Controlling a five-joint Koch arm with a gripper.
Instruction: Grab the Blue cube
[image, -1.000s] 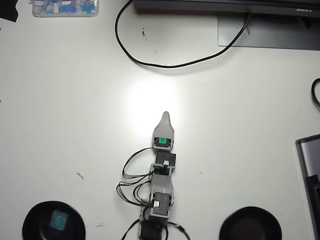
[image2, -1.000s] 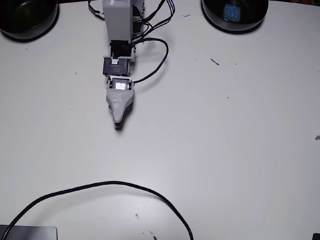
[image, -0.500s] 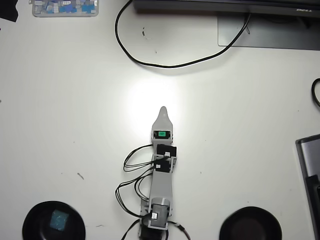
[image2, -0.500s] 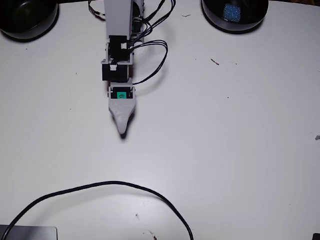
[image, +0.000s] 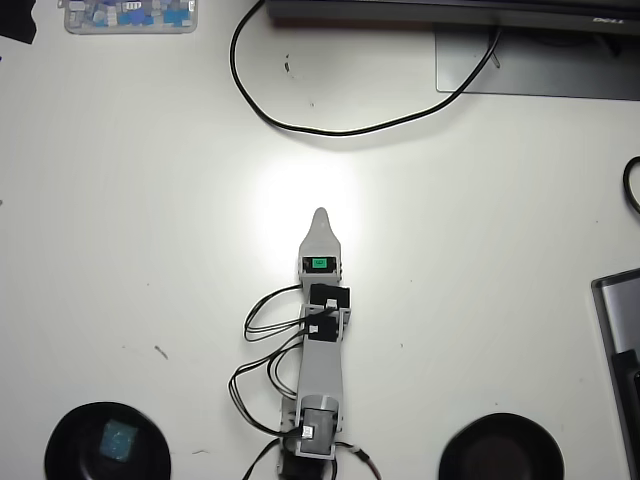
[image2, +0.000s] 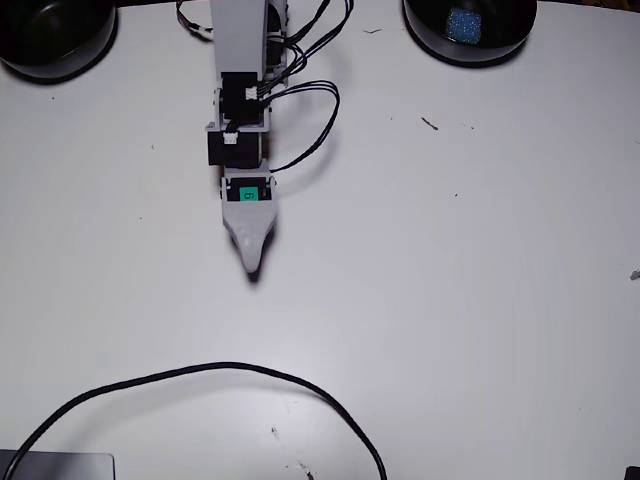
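Observation:
The Blue cube (image: 118, 440) lies inside a black bowl (image: 72, 432) at the bottom left of the overhead view. The fixed view shows the same cube (image2: 463, 22) in the bowl (image2: 424, 30) at the top right. My gripper (image: 320, 216) points out over the bare white table, well away from the bowl and to the right of it in the overhead view. In the fixed view the gripper (image2: 254, 270) hangs just above the tabletop. Only one grey tapered jaw shows from above, so the opening is hidden. Nothing is seen in it.
A second black bowl (image: 500, 452) sits on the other side of the arm's base. A black cable (image: 300, 126) loops across the far table. A clear tray (image: 130, 15) of small pieces, a monitor foot (image: 540, 72) and a grey device (image: 620, 350) line the edges.
The arm has stretched forward, carrying the gripper tip farther from the base toward the table's middle. The cube and bowls have not moved.

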